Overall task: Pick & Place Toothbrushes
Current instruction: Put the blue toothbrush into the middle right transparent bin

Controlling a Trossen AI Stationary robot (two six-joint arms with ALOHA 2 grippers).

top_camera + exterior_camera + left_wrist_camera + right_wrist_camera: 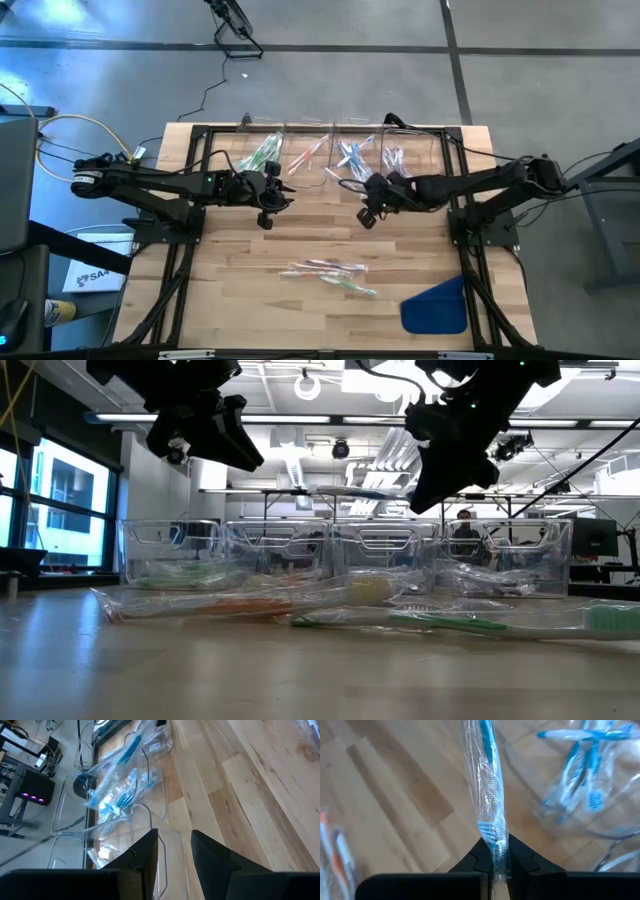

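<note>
Loose wrapped toothbrushes [330, 610] lie nearest on the wooden table [250, 310]. Above, the right gripper [495, 857] pinches a blue wrapped toothbrush [487, 785] near the clear bins [340, 150]. It should release squarely over the blue bin. The left gripper [175, 855] hangs part-open, empty.

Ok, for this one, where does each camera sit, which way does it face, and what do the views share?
High view: overhead, straight down on the table; both arms, left hand, right hand.
Low view: table height, level across loose toothbrushes toward the clear bins; both hands hang from above.
Left wrist view: on the left arm, its open fingers over the bins.
Right wrist view: on the right arm, hand shut on a wrapped blue toothbrush.
Shared: high and right wrist views both show the blue-brush bin.
</note>
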